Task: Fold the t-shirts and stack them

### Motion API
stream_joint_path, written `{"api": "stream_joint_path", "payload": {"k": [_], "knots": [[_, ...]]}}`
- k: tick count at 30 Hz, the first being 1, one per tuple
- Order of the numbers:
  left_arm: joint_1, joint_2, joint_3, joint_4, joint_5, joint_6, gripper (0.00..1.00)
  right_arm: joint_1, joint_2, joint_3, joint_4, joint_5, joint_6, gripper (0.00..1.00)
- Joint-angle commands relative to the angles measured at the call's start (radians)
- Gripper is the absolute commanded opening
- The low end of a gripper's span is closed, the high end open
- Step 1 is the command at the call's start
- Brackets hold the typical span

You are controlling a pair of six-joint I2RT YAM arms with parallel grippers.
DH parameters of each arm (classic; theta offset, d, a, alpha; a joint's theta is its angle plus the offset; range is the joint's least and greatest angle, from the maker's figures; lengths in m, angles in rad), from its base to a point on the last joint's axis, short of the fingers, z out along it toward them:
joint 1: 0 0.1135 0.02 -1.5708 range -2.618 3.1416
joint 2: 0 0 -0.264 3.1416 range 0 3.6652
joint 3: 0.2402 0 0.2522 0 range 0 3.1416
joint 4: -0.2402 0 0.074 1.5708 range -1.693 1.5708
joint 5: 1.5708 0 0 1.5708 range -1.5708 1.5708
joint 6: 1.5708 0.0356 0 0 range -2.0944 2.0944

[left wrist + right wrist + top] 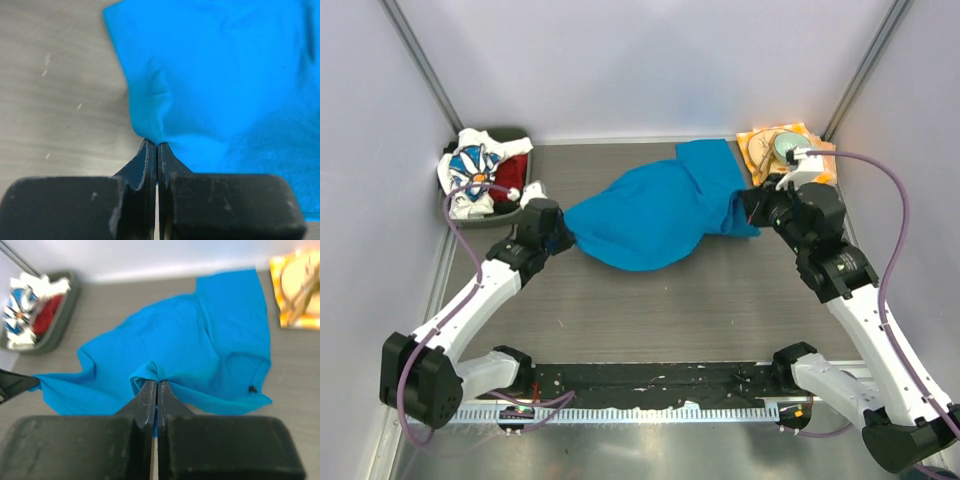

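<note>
Roughly crosswise, blue t-shirt [655, 215] spans between left end effector [565, 236] and right end effector [748, 208], both clamping it.

1. You see the bright blue cloth t-shirt [655, 215] lying rumpled, stretched left to right.
2. Your left gripper [560, 236] pinches its left end, and your right gripper [752, 208] pinches its right edge.
3. Well left of it, a dark grey tray [512, 133] holds the white daisy-print cloth t-shirt [472, 172] and the red cloth t-shirt [517, 165].
4. Just beyond its right end lies the orange-and-white checked napkin [752, 148].

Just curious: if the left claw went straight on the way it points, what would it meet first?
The blue t-shirt: the left gripper is shut on its edge, with more blue cloth straight ahead.
</note>
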Motion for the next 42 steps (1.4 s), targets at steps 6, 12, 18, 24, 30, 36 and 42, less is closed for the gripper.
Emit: {"api": "stream_joint_path", "payload": {"k": [6, 12, 18, 24, 30, 36, 42], "knots": [[-0.026, -0.126, -0.096, -0.264, -0.118, -0.172, 0.01, 0.015, -0.069, -0.122, -0.335, 0.107, 0.078, 0.21], [-0.083, -0.306, -0.095, -0.383, -0.099, -0.244, 0.66, 0.015, -0.117, -0.043, -0.392, 0.136, 0.076, 0.79], [-0.095, -0.345, 0.112, -0.388, -0.102, -0.18, 1.0, 0.015, -0.003, 0.039, -0.268, 0.121, 0.087, 0.94], [-0.095, -0.028, 0.248, -0.234, -0.111, -0.058, 1.0, 0.018, 0.282, 0.033, -0.021, 0.081, 0.15, 0.95], [-0.086, 0.371, 0.403, -0.173, -0.114, -0.053, 1.0, 0.021, 0.682, 0.233, 0.056, 0.078, 0.15, 0.95], [-0.018, 0.579, 0.489, -0.103, -0.07, -0.068, 1.0, 0.002, 0.961, 0.491, 0.047, 0.102, 0.118, 0.95], [0.074, 0.708, 0.577, -0.091, -0.016, -0.067, 1.0, -0.01, 1.147, 0.649, 0.039, 0.0, 0.139, 0.94]]}}
